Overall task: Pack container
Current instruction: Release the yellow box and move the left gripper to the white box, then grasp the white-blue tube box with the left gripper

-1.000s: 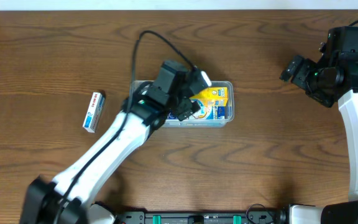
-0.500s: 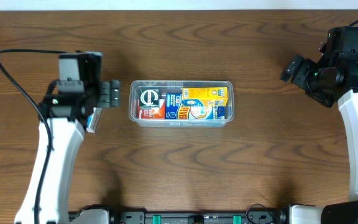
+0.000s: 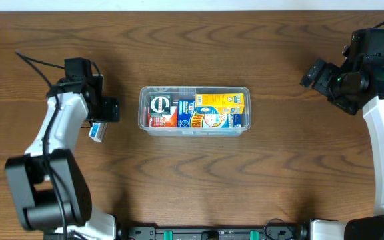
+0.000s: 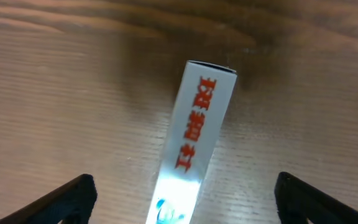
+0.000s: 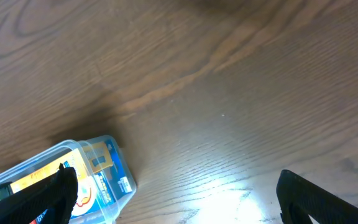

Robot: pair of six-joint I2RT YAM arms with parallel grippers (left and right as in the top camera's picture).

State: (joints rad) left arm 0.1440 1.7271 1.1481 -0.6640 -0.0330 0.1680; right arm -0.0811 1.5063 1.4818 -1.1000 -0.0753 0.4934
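Left gripper [image 4: 183,190], jaws apart, above white box [image 4: 199,124] | box lengthwise between fingers | container [image 3: 195,133] lies rightward, left arm nearer

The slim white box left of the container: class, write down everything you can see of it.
The slim white box looks like cardboard, long and narrow, with red lettering along its top face and a blue mark near its close end. It lies flat on the wooden table, apart from the clear container. The open left gripper hangs above it, a finger on either side, neither touching it. In the overhead view the arm hides most of it.
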